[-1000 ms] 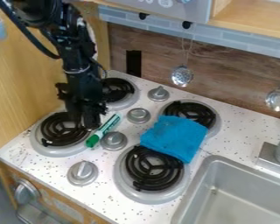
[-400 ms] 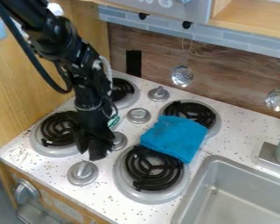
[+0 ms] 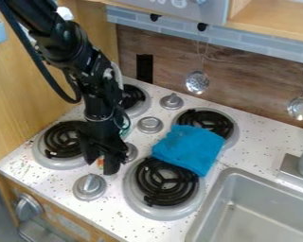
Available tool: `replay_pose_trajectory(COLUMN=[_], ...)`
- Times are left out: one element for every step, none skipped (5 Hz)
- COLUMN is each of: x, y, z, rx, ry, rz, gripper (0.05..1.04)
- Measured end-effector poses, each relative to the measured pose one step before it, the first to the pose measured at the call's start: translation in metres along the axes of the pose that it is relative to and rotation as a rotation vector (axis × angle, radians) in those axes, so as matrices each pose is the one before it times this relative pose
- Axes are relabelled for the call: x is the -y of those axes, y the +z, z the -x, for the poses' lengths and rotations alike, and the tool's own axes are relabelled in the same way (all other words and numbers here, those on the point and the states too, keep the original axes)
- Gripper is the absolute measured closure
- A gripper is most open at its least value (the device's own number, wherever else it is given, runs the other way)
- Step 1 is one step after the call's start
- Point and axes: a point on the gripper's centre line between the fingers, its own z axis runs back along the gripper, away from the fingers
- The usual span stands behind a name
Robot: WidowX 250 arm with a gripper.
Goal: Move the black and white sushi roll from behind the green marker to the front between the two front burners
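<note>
Black arm [image 3: 84,61] slants down from upper left, end effector [image 3: 100,166] spread apart near a silver knob [image 3: 89,186].

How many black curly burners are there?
4: back left burner and front left burner, both partly behind the arm; back right burner and front right burner, both partly under the blue cloth.

A blue cloth [image 3: 188,148] overlaps two burners [image 3: 155,198] near a sink [image 3: 262,215]

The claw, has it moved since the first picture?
Yes, the claw has come toward the counter's front edge, much nearer the frontmost stovetop knob.
</note>
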Motion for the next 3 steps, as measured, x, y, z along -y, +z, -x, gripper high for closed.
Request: replay_pose_trajectory(x=[0.00063,0.00487,-0.00692], y=[0.00308,0.01753,0.03956], z=[-0.00376,-0.00387,-0.00597], rx=[0.0057,0.0149,0.0511], ry=[0.0114,0.0064,0.0421], rz=[0.0161,0.0482,0.0466], gripper=[0.08,0.082,0.083])
